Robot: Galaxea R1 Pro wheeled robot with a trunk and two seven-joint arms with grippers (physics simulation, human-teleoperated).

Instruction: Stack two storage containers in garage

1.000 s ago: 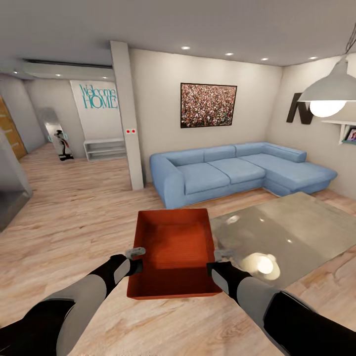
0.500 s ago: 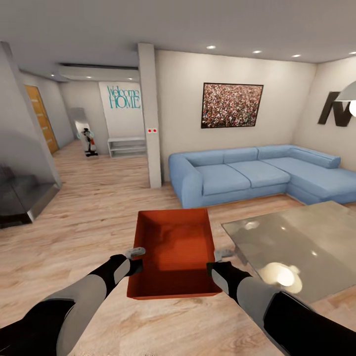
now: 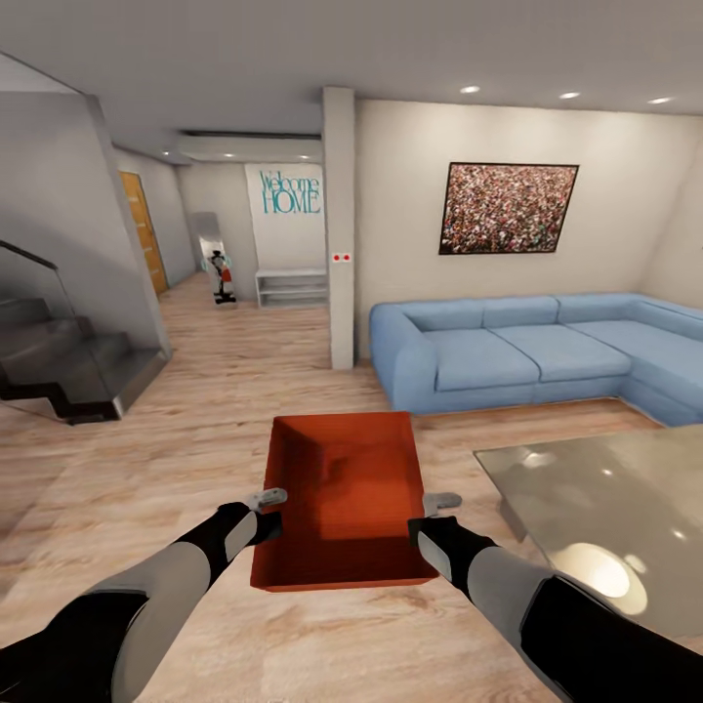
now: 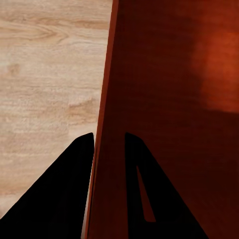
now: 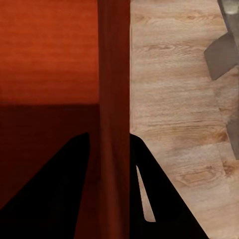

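I hold one orange-red storage container (image 3: 344, 498) in front of me, above the light wood plank floor of the living room. My left gripper (image 3: 271, 513) is shut on its left wall (image 4: 102, 139), one finger on each side of it. My right gripper (image 3: 430, 517) is shut on the right wall (image 5: 114, 139) in the same way. The container is open at the top and looks empty.
A blue sofa (image 3: 527, 356) stands ahead to the right, and a glass table (image 3: 605, 508) is close on my right. A white pillar (image 3: 340, 229) rises ahead, with a hallway (image 3: 225, 322) past it. Dark stairs (image 3: 68, 366) are on the left.
The whole view has swung left: sofa, table and pillar slid right, and the stairs came into view. The container and both grippers keep the same place before me.
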